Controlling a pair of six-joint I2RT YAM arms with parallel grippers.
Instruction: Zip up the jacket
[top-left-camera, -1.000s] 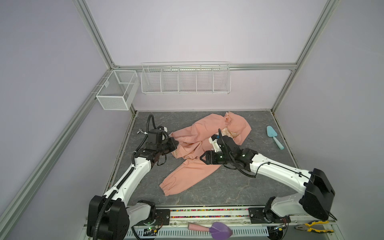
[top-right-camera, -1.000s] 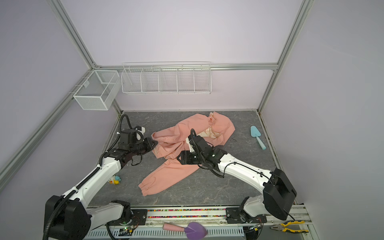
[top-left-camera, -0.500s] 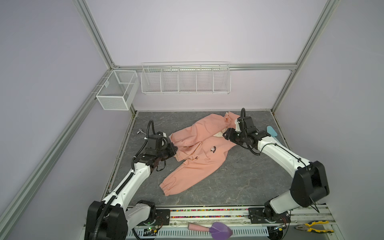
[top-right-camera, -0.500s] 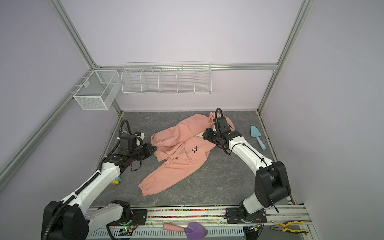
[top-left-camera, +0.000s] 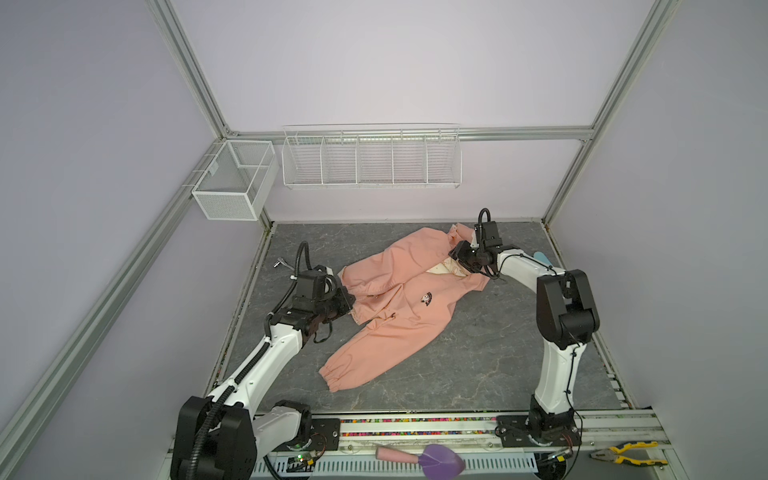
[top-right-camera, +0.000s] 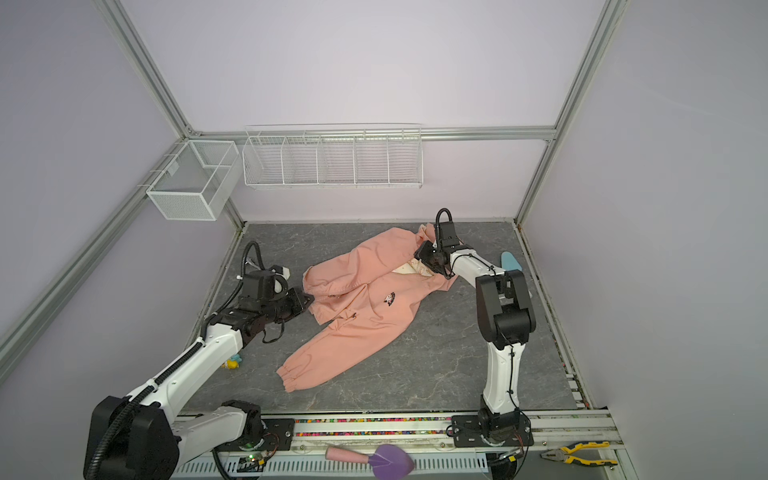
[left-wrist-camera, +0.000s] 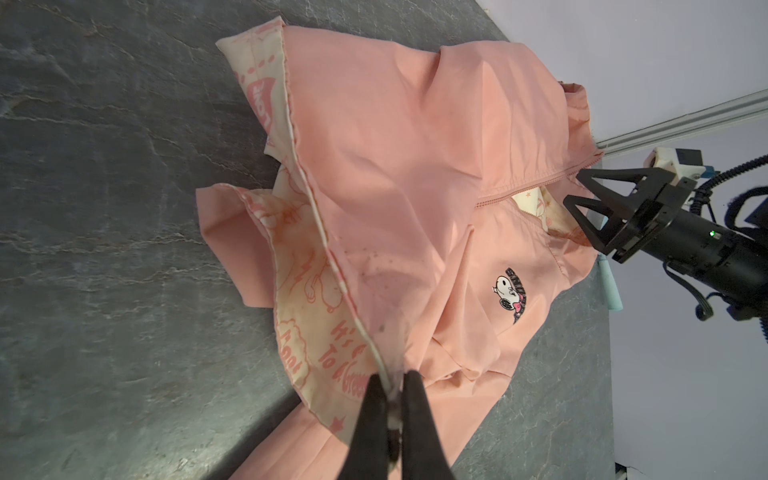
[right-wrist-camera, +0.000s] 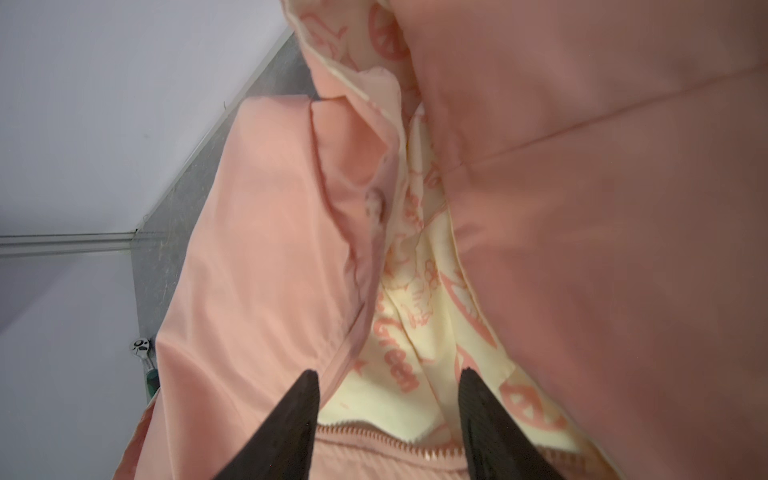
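The salmon-pink jacket (top-left-camera: 407, 316) (top-right-camera: 365, 320) lies spread on the grey table, chest badge (top-left-camera: 424, 297) (left-wrist-camera: 512, 293) facing up and one sleeve stretched toward the front. My left gripper (top-left-camera: 351, 299) (top-right-camera: 309, 300) (left-wrist-camera: 392, 380) is shut on the jacket's bottom zip edge at its left end. My right gripper (top-left-camera: 453, 253) (top-right-camera: 417, 254) (right-wrist-camera: 390, 376) is open at the collar. Its fingers straddle the cream lining (right-wrist-camera: 415, 332), with a row of zip teeth (right-wrist-camera: 374, 442) between them. From the left wrist, the right gripper (left-wrist-camera: 582, 195) shows open beside the neck opening.
One white wire basket hangs on the back wall and another on the left wall. A blue scoop (top-left-camera: 542, 259) lies behind the right arm and a ratchet (right-wrist-camera: 141, 347) by the left wall. A purple scoop (top-left-camera: 440, 461) and pliers (top-left-camera: 623, 453) lie on the front rail.
My right gripper has swung from the jacket's middle to the collar at the far right. It no longer covers the front panel and the badge now shows. The left gripper has kept its hold.
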